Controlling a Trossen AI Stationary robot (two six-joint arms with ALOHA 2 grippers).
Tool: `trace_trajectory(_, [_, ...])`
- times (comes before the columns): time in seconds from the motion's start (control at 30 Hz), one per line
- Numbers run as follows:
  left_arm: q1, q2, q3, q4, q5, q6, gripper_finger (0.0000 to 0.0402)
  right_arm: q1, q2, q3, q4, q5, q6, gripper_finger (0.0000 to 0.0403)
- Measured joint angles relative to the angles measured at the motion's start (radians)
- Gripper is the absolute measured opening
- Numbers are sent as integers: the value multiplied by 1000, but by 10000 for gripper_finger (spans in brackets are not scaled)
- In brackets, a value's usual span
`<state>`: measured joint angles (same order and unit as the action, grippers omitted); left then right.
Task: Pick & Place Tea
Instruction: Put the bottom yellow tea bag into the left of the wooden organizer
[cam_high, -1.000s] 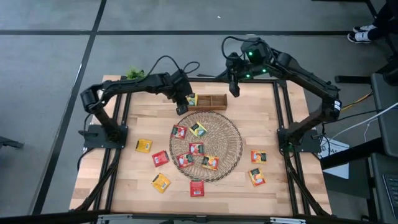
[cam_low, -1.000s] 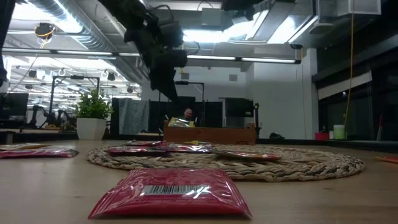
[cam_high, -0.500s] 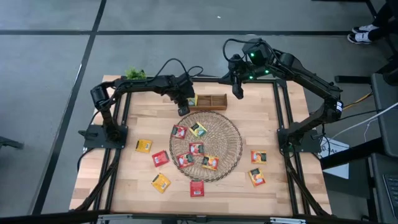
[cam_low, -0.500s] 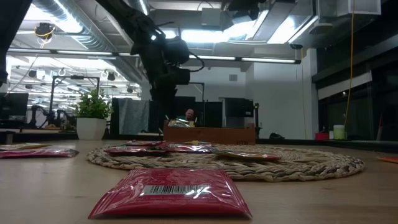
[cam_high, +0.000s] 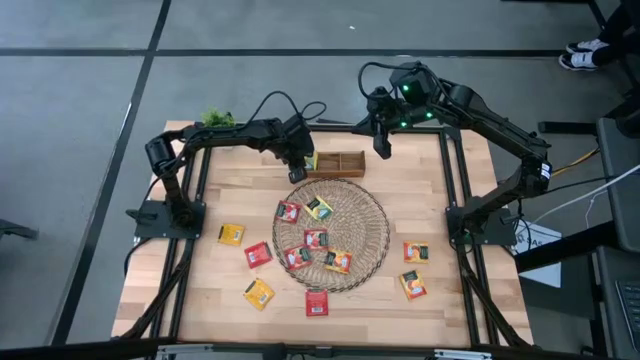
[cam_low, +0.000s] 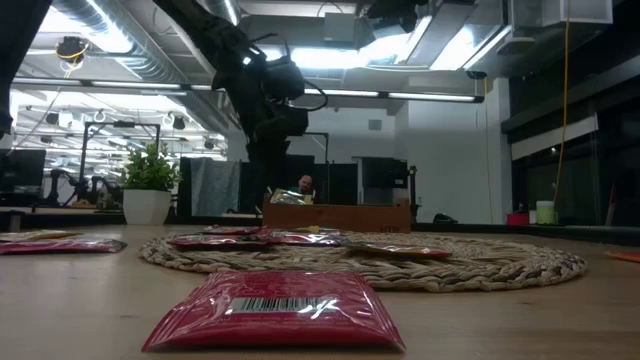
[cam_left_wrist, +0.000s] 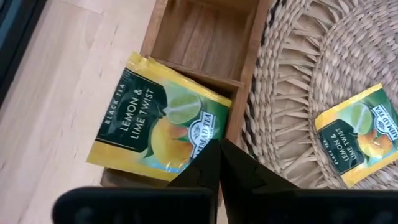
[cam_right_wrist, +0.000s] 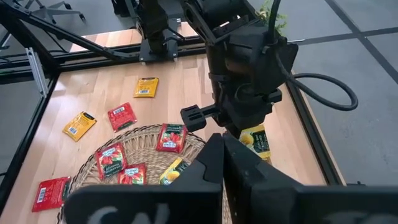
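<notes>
Barcode print on 1 red sachet (cam_low: 278, 310) near the worktop's front edge is legible only in the low view. Past the wicker mat (cam_high: 332, 234), a yellow lemon sachet (cam_left_wrist: 160, 120) is seen overhanging the wooden box (cam_left_wrist: 202, 38) rim, just below the left gripper (cam_left_wrist: 217, 152). Right gripper (cam_high: 381, 150), fingers pressed together, is held over the bare far edge.
</notes>
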<state>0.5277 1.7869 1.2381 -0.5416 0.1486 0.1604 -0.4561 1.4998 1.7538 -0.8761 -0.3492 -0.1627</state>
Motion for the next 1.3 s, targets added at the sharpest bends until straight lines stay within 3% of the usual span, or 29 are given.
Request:
trace_trajectory(0.43, [1, 78, 1, 16, 0, 10, 2, 0, 0, 0, 0, -1, 3, 3])
trace_trajectory(1.3, [18, 122, 3, 36, 4, -24, 2, 0, 0, 0, 4, 0, 3, 4])
